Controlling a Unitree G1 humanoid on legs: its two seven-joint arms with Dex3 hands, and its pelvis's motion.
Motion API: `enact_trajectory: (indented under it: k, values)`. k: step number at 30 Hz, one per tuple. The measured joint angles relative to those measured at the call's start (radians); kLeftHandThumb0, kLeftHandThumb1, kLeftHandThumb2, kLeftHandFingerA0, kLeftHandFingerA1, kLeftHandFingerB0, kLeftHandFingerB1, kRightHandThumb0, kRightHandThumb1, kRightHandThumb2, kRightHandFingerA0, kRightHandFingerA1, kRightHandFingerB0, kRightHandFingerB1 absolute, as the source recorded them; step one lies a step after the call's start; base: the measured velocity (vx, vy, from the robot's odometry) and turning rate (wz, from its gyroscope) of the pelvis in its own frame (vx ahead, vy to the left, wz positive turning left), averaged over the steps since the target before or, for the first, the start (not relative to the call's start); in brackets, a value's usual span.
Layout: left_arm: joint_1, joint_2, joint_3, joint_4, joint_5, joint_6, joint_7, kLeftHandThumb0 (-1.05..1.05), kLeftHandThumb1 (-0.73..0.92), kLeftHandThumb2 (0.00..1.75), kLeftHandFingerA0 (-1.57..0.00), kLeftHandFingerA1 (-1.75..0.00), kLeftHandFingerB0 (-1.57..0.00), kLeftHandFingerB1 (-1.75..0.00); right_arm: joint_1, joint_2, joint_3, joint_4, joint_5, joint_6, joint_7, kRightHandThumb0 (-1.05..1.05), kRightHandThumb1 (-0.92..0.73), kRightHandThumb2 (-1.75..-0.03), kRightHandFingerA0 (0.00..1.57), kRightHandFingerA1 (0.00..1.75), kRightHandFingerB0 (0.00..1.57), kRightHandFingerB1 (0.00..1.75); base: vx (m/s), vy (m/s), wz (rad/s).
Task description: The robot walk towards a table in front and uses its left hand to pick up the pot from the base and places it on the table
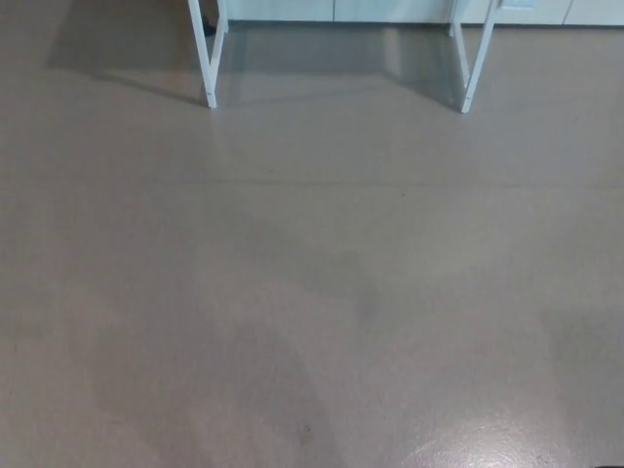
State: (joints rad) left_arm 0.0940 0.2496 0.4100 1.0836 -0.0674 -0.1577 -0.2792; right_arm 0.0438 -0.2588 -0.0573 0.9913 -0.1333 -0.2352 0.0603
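While only the white table legs are peeking in at the far edge of the grey floor, the robot is probably walking up, pot and hands sitting out of view, grip untellable, needing a closer approach next.

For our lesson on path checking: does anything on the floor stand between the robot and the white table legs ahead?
Nothing visible does: the floor shows only shadows up to the left table leg and the right table leg. The pot and both hands are out of view, so that gap cannot be judged.
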Motion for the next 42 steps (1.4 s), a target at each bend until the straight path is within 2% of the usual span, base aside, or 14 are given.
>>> enact_trajectory:
  k: [9, 10, 12, 13, 14, 20, 23, 28, 29, 31, 32, 33, 37, 42]
  values:
    - [0.019, 0.008, 0.004, 0.035, -0.037, -0.057, -0.051, -0.07, 0.49, 0.53, -0.66, -0.5, -0.52, -0.42, 0.023, -0.001, 0.003, 0.028, 0.008, -0.063, 0.006, -0.21, -0.54, -0.56, 0.73, 0.48, 0.5, 0.41, 0.0, 0.0, 0.0]
    - [0.023, 0.009, 0.004, 0.036, -0.037, -0.061, -0.053, -0.07, 0.5, 0.54, -0.62, -0.49, -0.5, -0.42, 0.027, -0.001, 0.003, 0.028, 0.008, -0.067, 0.006, -0.29, -0.47, -0.64, 0.7, 0.54, 0.46, 0.47, 0.0, 0.0, 0.0]
    - [0.032, 0.011, 0.001, 0.039, -0.038, -0.072, -0.06, -0.09, 0.49, 0.54, -0.62, -0.5, -0.49, -0.42, 0.036, -0.002, 0.003, 0.028, 0.009, -0.075, 0.006, -0.21, -0.54, -0.55, 0.73, 0.48, 0.5, 0.41, 0.0, 0.0, 0.0]
    - [0.035, 0.012, 0.001, 0.04, -0.039, -0.076, -0.061, -0.1, 0.47, 0.54, -0.64, -0.49, -0.5, -0.42, 0.038, -0.002, 0.003, 0.028, 0.009, -0.077, 0.006, -0.3, -0.47, -0.64, 0.68, 0.53, 0.45, 0.46, 0.0, 0.0, 0.0]
    - [0.039, 0.013, -0.001, 0.042, -0.039, -0.082, -0.064, -0.07, 0.46, 0.53, -0.62, -0.48, -0.52, -0.42, 0.042, -0.002, 0.003, 0.028, 0.009, -0.08, 0.006, -0.22, -0.54, -0.56, 0.72, 0.47, 0.51, 0.42, 0.0, 0.0, 0.0]
    - [0.051, 0.013, -0.008, 0.051, -0.039, -0.098, -0.067, -0.09, 0.49, 0.54, -0.7, -0.48, -0.53, -0.42, 0.06, -0.002, 0.003, 0.028, 0.015, -0.092, 0.007, -0.19, -0.52, -0.55, 0.76, 0.49, 0.51, 0.43, 0.0, 0.0, 0.0]
    - [0.066, 0.014, -0.016, 0.057, -0.038, -0.107, -0.066, -0.1, 0.48, 0.54, -0.67, -0.47, -0.54, -0.42, 0.069, -0.002, 0.006, 0.038, 0.014, -0.106, 0.007, -0.29, -0.44, -0.64, 0.73, 0.56, 0.47, 0.48, 0.0, 0.0, 0.0]
    - [0.079, 0.018, -0.024, 0.067, -0.038, -0.117, -0.062, -0.08, 0.47, 0.54, -0.72, -0.48, -0.53, -0.41, 0.074, -0.006, 0.02, 0.052, 0.009, -0.123, 0.006, -0.22, -0.53, -0.55, 0.75, 0.49, 0.5, 0.42, 0.01, -0.047, -0.01]
    - [0.078, 0.022, -0.025, 0.07, -0.038, -0.121, -0.06, -0.1, 0.47, 0.54, -0.69, -0.48, -0.52, -0.42, 0.076, -0.007, 0.023, 0.053, 0.008, -0.127, 0.006, -0.3, -0.46, -0.65, 0.71, 0.55, 0.47, 0.48, -0.08, -0.076, 0.34]
    - [0.073, 0.024, -0.027, 0.071, -0.039, -0.127, -0.059, -0.09, 0.47, 0.53, -0.69, -0.48, -0.53, -0.42, 0.08, -0.012, 0.023, 0.056, 0.008, -0.129, 0.006, -0.3, -0.46, -0.65, 0.71, 0.55, 0.47, 0.47, -0.1, -0.076, 0.34]
    - [0.075, 0.021, -0.029, 0.072, -0.039, -0.13, -0.06, -0.06, 0.48, 0.53, -0.66, -0.49, -0.53, -0.42, 0.079, -0.017, 0.023, 0.056, 0.008, -0.131, 0.006, -0.2, -0.54, -0.56, 0.75, 0.48, 0.5, 0.41, -0.07, -0.059, -0.12]
    - [0.083, 0.018, -0.029, 0.074, -0.039, -0.131, -0.062, -0.05, 0.48, 0.52, -0.65, -0.48, -0.51, -0.42, 0.081, -0.022, 0.023, 0.056, 0.008, -0.132, 0.005, -0.28, -0.47, -0.64, 0.71, 0.55, 0.47, 0.48, 0.02, 0.071, -0.07]
    - [0.098, 0.018, -0.029, 0.078, -0.041, -0.134, -0.069, -0.06, 0.46, 0.52, -0.66, -0.48, -0.52, -0.41, 0.089, -0.024, 0.03, 0.058, 0.007, -0.134, 0.003, -0.31, -0.47, -0.66, 0.7, 0.56, 0.47, 0.47, 0.05, 0.14, -0.07]
    - [0.095, 0.02, -0.024, 0.082, -0.048, -0.135, -0.072, -0.03, 0.48, 0.52, -0.65, -0.48, -0.52, -0.41, 0.089, -0.012, 0.037, 0.059, 0.007, -0.136, 0.003, -0.19, -0.54, -0.55, 0.76, 0.49, 0.51, 0.42, 0.13, 0.38, -0.28]
